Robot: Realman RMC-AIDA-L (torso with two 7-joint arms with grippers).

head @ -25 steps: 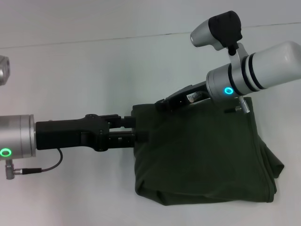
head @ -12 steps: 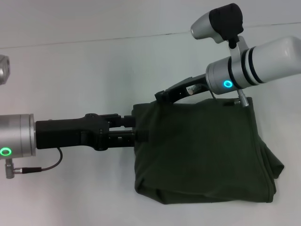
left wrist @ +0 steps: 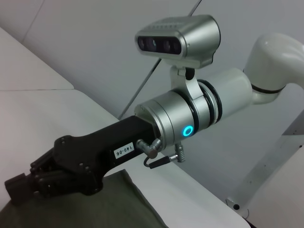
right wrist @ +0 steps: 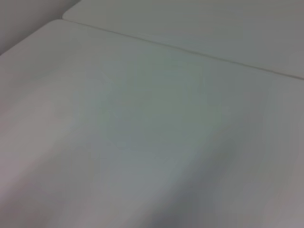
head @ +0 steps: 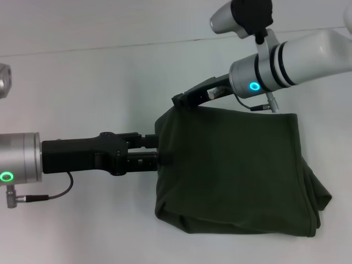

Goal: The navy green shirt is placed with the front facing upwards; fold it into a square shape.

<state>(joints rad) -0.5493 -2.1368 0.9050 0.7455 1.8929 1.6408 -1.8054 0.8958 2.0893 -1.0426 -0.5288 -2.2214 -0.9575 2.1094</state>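
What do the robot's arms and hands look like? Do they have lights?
Yes! Each arm has a silver wrist with a glowing green-blue ring light and a short cable. The left gripper and right gripper are black and blocky. The right gripper has a small white label, and its wrist carries a silver-and-black camera.

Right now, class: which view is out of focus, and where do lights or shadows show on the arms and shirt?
Right wrist view: soft and featureless, only the pale table. Head view: sharp; green and cyan ring lights glow on the arms; the navy green shirt reads very dark, folds barely visible. Left wrist view: crisp; the right tool sits in shade.
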